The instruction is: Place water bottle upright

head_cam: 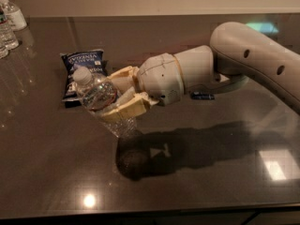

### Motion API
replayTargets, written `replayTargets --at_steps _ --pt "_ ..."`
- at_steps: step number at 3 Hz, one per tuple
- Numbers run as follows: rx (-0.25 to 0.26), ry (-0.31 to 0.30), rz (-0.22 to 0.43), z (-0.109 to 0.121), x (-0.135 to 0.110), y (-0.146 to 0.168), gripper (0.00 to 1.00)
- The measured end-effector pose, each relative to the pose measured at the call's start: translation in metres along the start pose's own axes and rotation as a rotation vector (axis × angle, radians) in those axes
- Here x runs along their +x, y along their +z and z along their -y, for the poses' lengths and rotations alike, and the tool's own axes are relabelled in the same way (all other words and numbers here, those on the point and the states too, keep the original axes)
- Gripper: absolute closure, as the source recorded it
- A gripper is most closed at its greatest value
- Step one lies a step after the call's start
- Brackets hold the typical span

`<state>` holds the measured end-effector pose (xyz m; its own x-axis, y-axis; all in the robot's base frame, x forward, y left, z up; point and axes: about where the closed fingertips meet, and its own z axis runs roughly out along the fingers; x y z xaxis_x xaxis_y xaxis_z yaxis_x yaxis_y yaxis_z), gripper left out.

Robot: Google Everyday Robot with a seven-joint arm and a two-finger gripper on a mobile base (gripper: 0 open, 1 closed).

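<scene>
Water bottle (93, 92) is left of centre, clamped across its label in my gripper (112, 96). Its cap tilts to the upper left and its base hangs low over the table (211, 172), ready to be tipped upright. The chip bag (84, 62) lies just behind.

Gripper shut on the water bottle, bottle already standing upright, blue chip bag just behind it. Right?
Not quite. The camera view shows the water bottle tilted well over, not standing upright. The rest holds: the gripper is shut on it, and the blue chip bag lies just behind.
</scene>
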<state>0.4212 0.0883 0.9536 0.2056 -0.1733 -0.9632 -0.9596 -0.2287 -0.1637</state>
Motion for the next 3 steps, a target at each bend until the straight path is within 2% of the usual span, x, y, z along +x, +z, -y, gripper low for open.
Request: replayTargets --at_steps 3 --pt "0.203 0.089 0.175 -0.003 0.023 -0.035 1.00"
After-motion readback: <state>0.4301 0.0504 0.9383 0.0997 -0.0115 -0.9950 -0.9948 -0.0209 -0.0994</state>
